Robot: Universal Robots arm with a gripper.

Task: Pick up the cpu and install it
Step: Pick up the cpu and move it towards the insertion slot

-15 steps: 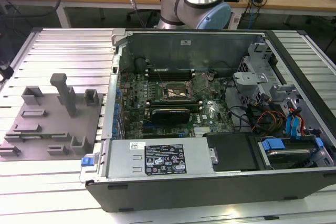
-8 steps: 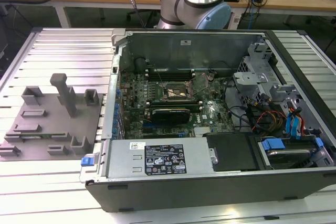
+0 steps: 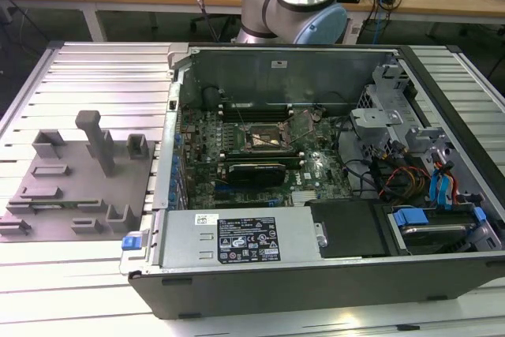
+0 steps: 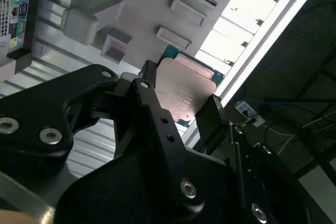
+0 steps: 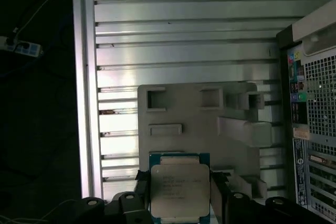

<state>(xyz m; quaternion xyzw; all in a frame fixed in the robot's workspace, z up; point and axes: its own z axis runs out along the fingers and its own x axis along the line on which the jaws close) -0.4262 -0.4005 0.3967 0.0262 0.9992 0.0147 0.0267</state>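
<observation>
So, the cpu [image 5: 179, 190] is pinched by two opposite edges between the fingers [image 5: 140, 181] of the claw [image 5: 179, 195], which is closed only as far as the chip's width lets it. In both wrist views the chip looks lifted clear, with the grey tray [image 5: 194, 114] seen well beyond the fingertips. The worry is that such a thin part is held by the edges alone. If it's knocked or jerked, it could probably be rotated in the grip or dropped back onto the tray's raised blocks, and a fall like that might not be survived. Off to one side of the claw the computer case [image 5: 310, 129] is seen. In the exterior view its socket [image 3: 264, 138] sits inside, well away from the claw, with what seems to be a metal frame [image 3: 304, 122] flipped up beside it. The chip has to be carried over the case wall, so a corner could get clipped if it's kept too low. If it's set down even slightly skewed or turned the wrong way, the socket contacts would likely get bent.
</observation>
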